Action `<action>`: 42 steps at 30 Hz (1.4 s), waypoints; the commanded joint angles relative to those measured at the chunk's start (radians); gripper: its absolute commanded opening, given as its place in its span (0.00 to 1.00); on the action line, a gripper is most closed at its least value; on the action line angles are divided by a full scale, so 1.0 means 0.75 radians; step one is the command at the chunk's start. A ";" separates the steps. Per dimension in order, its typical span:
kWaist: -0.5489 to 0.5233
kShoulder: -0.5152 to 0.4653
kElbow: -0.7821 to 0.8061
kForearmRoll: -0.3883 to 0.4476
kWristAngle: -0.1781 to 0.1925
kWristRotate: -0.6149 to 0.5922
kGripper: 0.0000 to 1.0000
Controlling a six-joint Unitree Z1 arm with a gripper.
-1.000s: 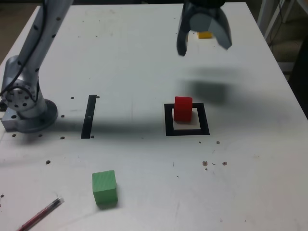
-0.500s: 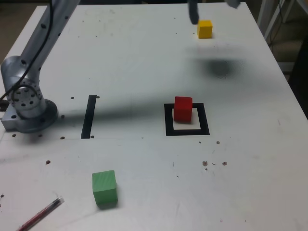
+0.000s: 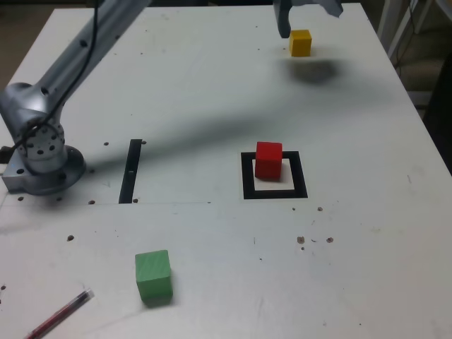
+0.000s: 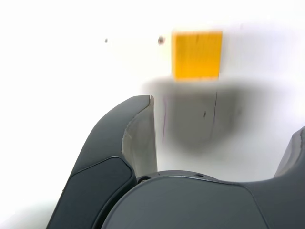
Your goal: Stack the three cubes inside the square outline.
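1. Gripper (image 3: 306,14): seen at the far edge of the white counter (image 3: 212,85) in the exterior view, partly cut off by the top of the picture. Its jaws are spread wide and hold nothing. It hangs above the counter, just beside and over the yellow cube (image 3: 300,42), without touching it.
2. Yellow cube, wrist view (image 4: 197,54): lies ahead of the gripper (image 4: 219,129), beyond the fingertips, with the gripper's dark shadow on the counter between them.
3. Red cube (image 3: 268,159): stands inside the square outline (image 3: 274,191), over the frame's far bar and toward the exterior view's left of the pale centre. Nothing rests on it.
4. Green cube (image 3: 153,276): sits alone on the near part of the counter, toward the exterior view's left, well apart from the outline and from both other cubes.
5. Arm (image 3: 85,49): a grey limb rising from its base (image 3: 39,152) at the exterior view's left and reaching toward the far edge.
6. Thin black strip (image 3: 131,170): lies just beside the base, between it and the square outline.
7. Red pen (image 3: 60,314): lies near the lower left corner of the exterior view, near the green cube.
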 commanded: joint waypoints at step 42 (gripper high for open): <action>0.050 0.145 -0.020 -0.058 0.025 0.006 0.79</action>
